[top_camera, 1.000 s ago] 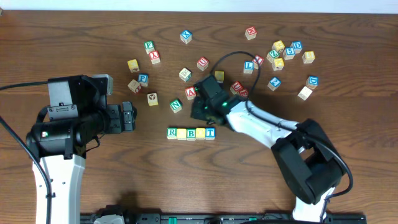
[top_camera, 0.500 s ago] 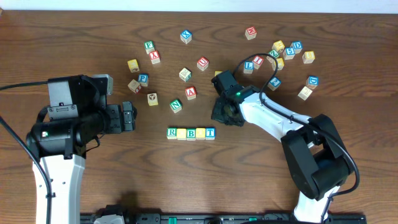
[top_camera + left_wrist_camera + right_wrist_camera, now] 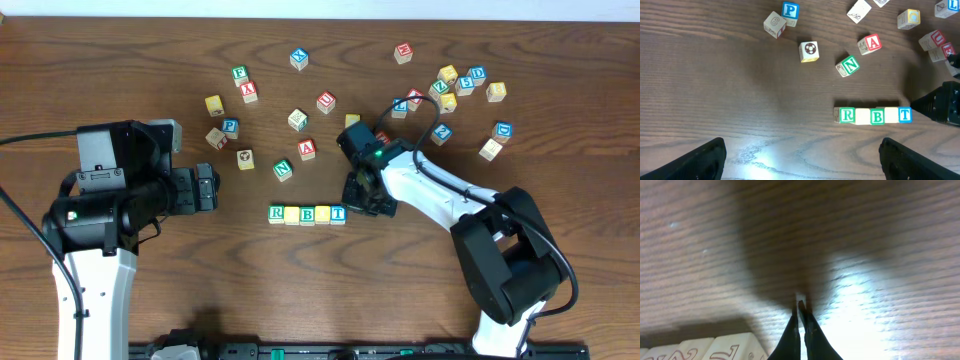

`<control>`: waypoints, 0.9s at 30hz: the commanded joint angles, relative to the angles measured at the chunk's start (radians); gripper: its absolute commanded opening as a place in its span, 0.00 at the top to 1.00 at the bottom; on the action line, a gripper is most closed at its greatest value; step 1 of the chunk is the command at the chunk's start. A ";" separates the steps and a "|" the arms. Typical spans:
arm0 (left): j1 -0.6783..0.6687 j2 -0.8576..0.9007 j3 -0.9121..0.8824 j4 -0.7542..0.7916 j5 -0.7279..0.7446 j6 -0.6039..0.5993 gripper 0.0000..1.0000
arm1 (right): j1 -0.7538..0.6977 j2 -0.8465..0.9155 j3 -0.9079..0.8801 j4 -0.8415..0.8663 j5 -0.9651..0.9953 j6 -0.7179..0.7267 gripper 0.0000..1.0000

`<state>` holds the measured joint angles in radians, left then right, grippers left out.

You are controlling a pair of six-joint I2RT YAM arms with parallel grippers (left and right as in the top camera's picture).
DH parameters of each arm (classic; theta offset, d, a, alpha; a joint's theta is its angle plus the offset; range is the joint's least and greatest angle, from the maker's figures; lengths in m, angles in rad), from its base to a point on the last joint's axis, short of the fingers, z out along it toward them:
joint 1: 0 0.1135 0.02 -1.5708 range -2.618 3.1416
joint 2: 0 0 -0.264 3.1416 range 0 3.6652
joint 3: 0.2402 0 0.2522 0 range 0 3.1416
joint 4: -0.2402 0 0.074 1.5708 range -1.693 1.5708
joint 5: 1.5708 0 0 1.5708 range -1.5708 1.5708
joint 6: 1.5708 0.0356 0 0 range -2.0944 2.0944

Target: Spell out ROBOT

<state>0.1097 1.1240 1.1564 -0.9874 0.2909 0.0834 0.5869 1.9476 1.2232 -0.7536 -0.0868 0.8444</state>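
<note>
Overhead, you see the wooden table (image 3: 120,60) with both arms on it. The left gripper (image 3: 207,188) hangs well to the left of the row of five cubes (image 3: 307,214), and the right gripper (image 3: 364,196) sits just beside the row's right end. Loose cubes (image 3: 283,170) lie scattered behind and to the right.

The left wrist view lets you read the row in order: green R (image 3: 847,115), a pale cube (image 3: 862,115), green B (image 3: 877,116), a second pale cube (image 3: 891,115), and blue T (image 3: 905,115), all touching in a straight line. It also shows the left fingers (image 3: 705,160) spread wide, gripping nothing.

The right wrist view shows what the overhead hides: the right fingers (image 3: 807,330) are pressed together, empty, tips near the wood. From there you cannot tell whether they touch the T.
</note>
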 commanded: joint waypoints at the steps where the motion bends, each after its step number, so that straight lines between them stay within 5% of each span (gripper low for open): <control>1: 0.004 -0.001 0.013 -0.002 0.015 0.013 0.04 | 0.025 0.020 -0.018 0.010 -0.034 -0.015 0.99; 27: 0.004 -0.001 0.013 -0.002 0.015 0.013 0.04 | 0.030 0.020 -0.018 0.041 -0.086 -0.008 0.99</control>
<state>0.1097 1.1240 1.1564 -0.9874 0.2909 0.0834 0.6067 1.9480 1.2179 -0.7139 -0.1665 0.8436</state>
